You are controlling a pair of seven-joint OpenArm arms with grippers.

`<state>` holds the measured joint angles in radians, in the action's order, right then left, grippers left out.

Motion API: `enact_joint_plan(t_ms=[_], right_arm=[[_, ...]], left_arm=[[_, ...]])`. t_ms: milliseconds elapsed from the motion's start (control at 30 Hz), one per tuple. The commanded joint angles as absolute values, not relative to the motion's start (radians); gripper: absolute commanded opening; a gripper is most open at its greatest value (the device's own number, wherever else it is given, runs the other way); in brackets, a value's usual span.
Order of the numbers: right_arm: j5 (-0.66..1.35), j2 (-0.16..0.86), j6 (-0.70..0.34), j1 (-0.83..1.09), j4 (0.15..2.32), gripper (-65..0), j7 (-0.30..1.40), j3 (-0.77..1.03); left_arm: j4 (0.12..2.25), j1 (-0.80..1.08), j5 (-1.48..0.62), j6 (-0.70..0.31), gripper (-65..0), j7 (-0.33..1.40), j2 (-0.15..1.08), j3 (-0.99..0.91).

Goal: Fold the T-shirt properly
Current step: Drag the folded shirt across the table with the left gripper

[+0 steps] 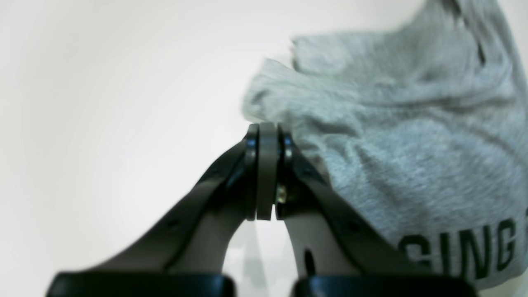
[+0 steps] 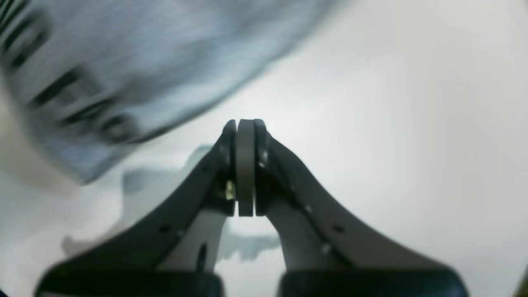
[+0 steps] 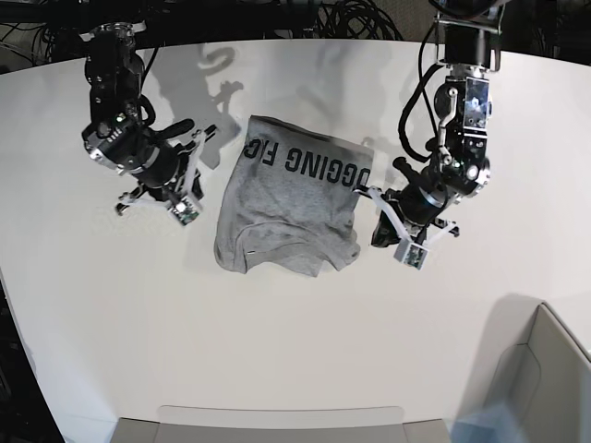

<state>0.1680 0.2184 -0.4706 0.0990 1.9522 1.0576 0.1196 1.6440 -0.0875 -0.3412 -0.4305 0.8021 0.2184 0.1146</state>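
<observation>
Grey T-shirt (image 3: 291, 208) lies rumpled mid-table (image 3: 277, 351), lettering up, between both arms. Left gripper (image 1: 267, 132) and right gripper (image 2: 246, 123) are clamped empty, jaws together; the lumpy lower hem risks a crooked fold.

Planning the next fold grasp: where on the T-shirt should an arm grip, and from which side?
Probably the rumpled lower corners of the T-shirt, where layers bunch into a pinchable edge near the table. The left gripper from its side, the right gripper from the other; both shut and empty.
</observation>
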Motion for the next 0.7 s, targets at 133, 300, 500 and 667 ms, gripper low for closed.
enact_joint_plan(t_ms=[133,300,500,667], right_arm=[[0.177,0.179,-0.472,0.088,2.006,-65.0,1.043,0.363],[0.189,0.182,-0.476,0.134,2.008,-65.0,1.043,0.452],[0.332,0.202,-0.476,0.225,2.003,-65.0,1.043,0.484],[0.412,0.203,-0.476,0.251,2.003,-65.0,1.043,0.542]], left_arm=[[1.693,-0.022,-0.358,-0.441,-65.0,0.763,0.133,0.151],[1.682,0.019,-0.352,-0.438,-65.0,0.688,0.081,0.260],[1.508,0.002,-0.351,-0.437,-65.0,0.662,0.027,0.265],[1.382,-0.039,-0.351,-0.437,-65.0,0.624,0.056,0.189]])
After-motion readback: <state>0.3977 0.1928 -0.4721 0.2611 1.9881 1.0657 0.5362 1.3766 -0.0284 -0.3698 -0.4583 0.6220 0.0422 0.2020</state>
